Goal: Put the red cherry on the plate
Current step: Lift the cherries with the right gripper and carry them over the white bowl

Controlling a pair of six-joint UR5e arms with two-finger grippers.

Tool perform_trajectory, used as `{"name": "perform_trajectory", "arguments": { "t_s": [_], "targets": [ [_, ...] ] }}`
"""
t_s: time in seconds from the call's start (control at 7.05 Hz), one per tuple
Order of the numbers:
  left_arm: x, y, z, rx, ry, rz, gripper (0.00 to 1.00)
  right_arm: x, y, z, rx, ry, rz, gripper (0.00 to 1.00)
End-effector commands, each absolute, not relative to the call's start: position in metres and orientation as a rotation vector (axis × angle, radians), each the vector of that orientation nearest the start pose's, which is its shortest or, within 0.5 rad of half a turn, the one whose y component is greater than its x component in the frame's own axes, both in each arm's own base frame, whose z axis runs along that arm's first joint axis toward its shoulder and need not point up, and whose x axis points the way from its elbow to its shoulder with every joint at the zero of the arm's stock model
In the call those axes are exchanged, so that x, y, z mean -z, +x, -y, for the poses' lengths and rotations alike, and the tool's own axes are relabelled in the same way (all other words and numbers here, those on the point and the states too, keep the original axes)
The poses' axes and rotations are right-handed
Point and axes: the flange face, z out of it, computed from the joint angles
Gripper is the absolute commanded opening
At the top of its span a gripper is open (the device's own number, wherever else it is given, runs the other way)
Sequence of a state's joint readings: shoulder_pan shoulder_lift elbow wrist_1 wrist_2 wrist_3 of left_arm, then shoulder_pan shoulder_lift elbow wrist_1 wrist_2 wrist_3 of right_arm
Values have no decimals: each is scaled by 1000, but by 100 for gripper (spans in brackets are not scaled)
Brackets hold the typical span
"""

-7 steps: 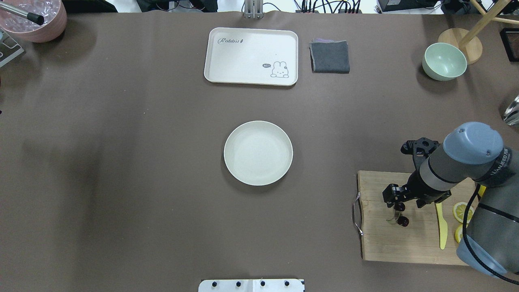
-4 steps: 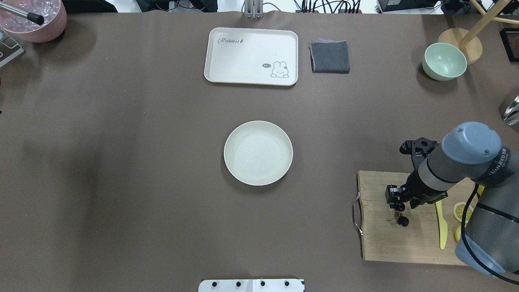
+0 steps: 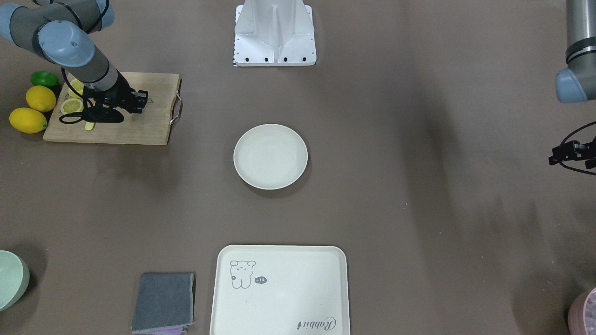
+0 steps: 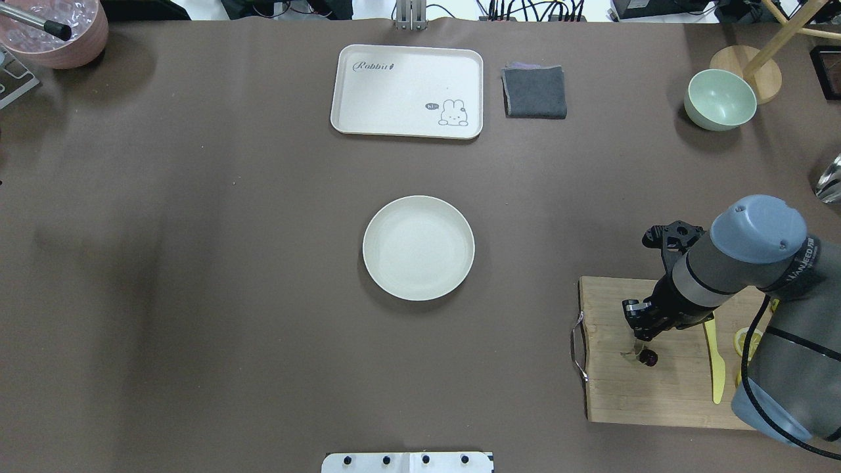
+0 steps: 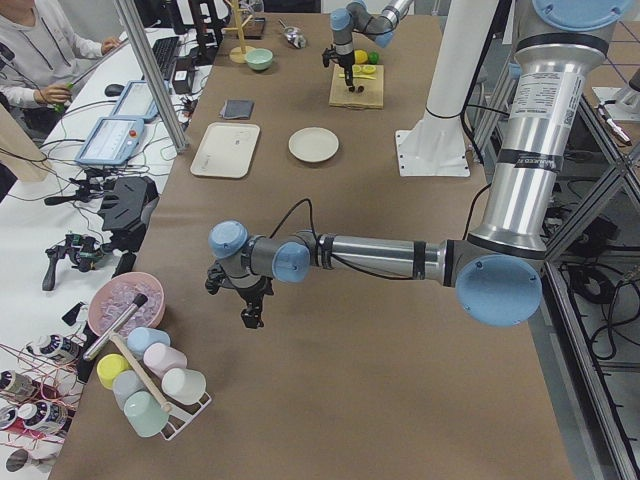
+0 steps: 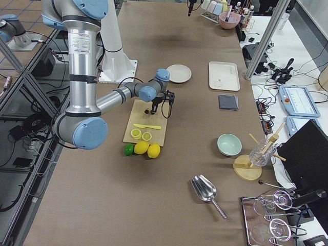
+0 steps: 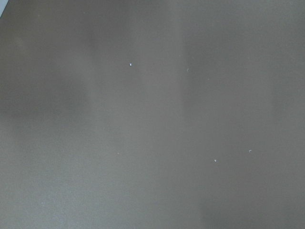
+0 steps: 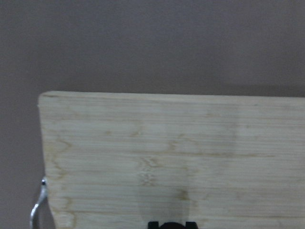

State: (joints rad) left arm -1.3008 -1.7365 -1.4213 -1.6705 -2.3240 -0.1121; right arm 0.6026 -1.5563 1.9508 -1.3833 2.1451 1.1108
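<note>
The red cherry [image 4: 649, 357] lies on the wooden cutting board [image 4: 657, 394] at the table's right; one dark fruit shows, the other is under the gripper. My right gripper [image 4: 641, 340] points down right over it, low above the board, its fingers closed on it. The right wrist view shows the board [image 8: 167, 143] and a dark cherry between the fingertips. The off-white plate [image 4: 418, 248] sits empty in the table's middle, well left of the board. My left gripper [image 3: 556, 158] hovers over bare table at the far left end; it is open.
A yellow knife [image 4: 715, 368] and lemon slices [image 4: 749, 341] lie on the board beside my right arm. Whole lemons [image 3: 28, 120] sit past the board. At the far edge stand a cream tray [image 4: 407, 90], a grey cloth [image 4: 534, 92] and a green bowl [image 4: 720, 100].
My right gripper has come down onto the cherry pair and now covers the upper fruit. The cherry has stayed on the board. The plate has not moved.
</note>
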Motion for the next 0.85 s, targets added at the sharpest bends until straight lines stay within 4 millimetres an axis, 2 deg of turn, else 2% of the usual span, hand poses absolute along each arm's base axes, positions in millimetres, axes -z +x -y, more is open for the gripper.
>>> {"name": "perform_trajectory", "arguments": {
  "t_s": [0.0,0.14,0.28,0.43,0.57,0.71],
  "targets": [
    [-638,89,566,-192,-38,-760,98,-413,-373,372,-40,-217,798,0],
    [-642,89,566,-190,-44,-759,98,-387,-368,395,-68,-253,822,0],
    [-642,89,566,-190,-44,-759,98,-341,-373,421,-99,-257,828,0],
    [-641,89,566,-191,-43,-759,98,-299,-379,437,-119,-268,825,0],
    [-639,89,567,-190,-40,-760,98,-267,-394,452,-141,-275,830,0],
    [-640,89,566,-190,-42,-760,98,-239,-422,478,-202,-295,835,0]
  ]
}}
